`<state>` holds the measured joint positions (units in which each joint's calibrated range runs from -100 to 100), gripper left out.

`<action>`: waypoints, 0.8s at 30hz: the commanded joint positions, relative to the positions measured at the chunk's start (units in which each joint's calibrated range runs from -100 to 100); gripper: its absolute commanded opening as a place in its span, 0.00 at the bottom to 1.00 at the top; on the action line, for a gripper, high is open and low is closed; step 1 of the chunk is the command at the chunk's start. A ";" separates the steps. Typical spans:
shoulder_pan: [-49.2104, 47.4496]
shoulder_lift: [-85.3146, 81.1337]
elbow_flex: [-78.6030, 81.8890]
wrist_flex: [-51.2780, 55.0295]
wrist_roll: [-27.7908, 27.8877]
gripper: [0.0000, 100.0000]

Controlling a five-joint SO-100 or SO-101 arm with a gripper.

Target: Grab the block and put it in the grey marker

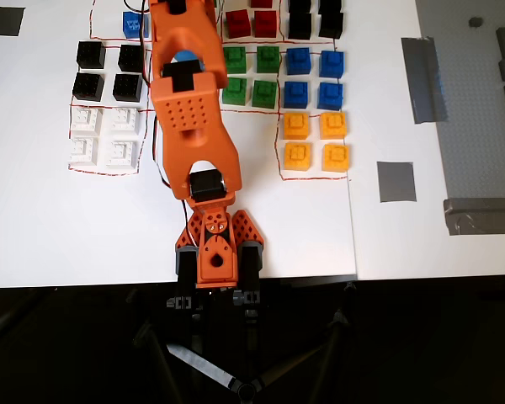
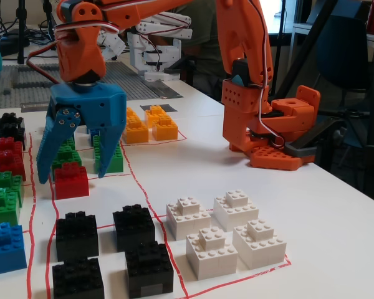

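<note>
White stepped plastic blocks (image 2: 227, 240) lie nearest you in the fixed view, four in a group inside a red-lined cell, with four black blocks (image 2: 109, 249) just to their left. Beyond these, locate the small red plastic cube with the raised stud, the block (image 2: 71, 179), resting on the white table (image 2: 268, 205) in front of a green block (image 2: 112, 161).

Observe the blue two-finger gripper (image 2: 73, 169) directly above that red block. Its jaws are spread wide, with one fingertip on each side of the block; they hold nothing, and you cannot tell whether either tip touches the block. Further red blocks (image 2: 9, 157) sit to the left, and orange-yellow blocks (image 2: 151, 128) lie behind. The orange arm base (image 2: 271, 134) stands to the right, well apart from the gripper.

Refer to the overhead view for the target. The flat mid-grey square tape patch, the grey marker (image 1: 396, 181), lies bare to the right of the orange-yellow blocks (image 1: 316, 141), well apart from the arm (image 1: 185, 109). In this view the arm hides the gripper and the block beneath it.
</note>
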<state>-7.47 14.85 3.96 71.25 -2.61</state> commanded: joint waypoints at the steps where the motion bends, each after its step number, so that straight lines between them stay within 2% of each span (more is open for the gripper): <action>1: 1.73 -3.71 -5.18 -1.68 1.27 0.31; 11: 2.48 -2.50 -4.00 -4.95 2.59 0.23; 18: 2.32 -2.76 -3.55 -5.52 3.03 0.00; 24: 1.65 -9.23 0.90 -5.44 2.44 0.00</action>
<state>-6.32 16.15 5.04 66.12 -0.37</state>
